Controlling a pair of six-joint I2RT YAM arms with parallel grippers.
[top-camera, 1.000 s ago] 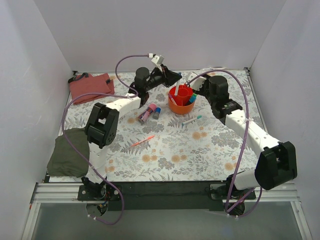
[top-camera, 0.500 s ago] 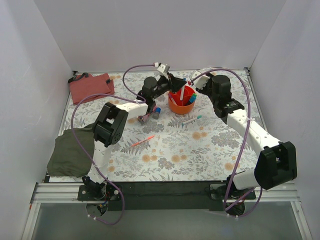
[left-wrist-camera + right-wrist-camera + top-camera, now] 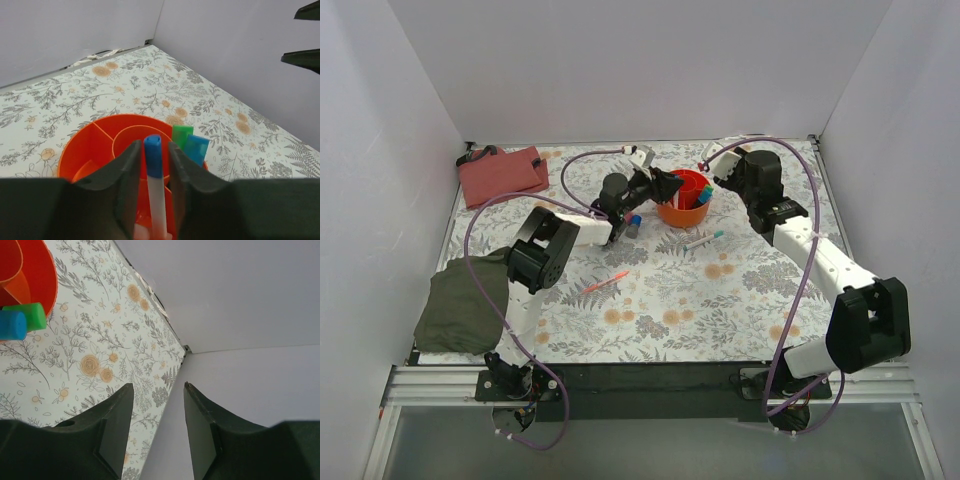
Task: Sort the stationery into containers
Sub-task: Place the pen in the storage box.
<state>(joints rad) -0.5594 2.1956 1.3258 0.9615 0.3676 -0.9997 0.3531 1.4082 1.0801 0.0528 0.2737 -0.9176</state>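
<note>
**Left gripper** [image 3: 153, 148]: fingers opening, letting go of a white pen [image 3: 156, 200] with a blue cap. The pen stands upright, across the fingers, cap end up. The orange cup [image 3: 75, 152] lies directly ahead of and below the cap. In the left wrist view the cap overlaps the cup's round inner section; whether the pen has entered it cannot be told.

**In the way:** a green-capped marker [image 3: 181, 135] and a blue-capped marker [image 3: 196, 149] stand in the cup's right-hand compartment, just beside the pen's line. The release likely needs to miss these and the dividers.

**Right gripper** [image 3: 158, 386]: fingers spread and holding nothing, just beside the cup's right side.

**On the table** [image 3: 660, 320]: a teal-capped pen [image 3: 703, 240] lies near the cup and an orange-red pen [image 3: 606, 282] lies nearer the arm bases. A red pouch [image 3: 502, 175] and an olive cloth [image 3: 460, 305] lie well apart to the left.
</note>
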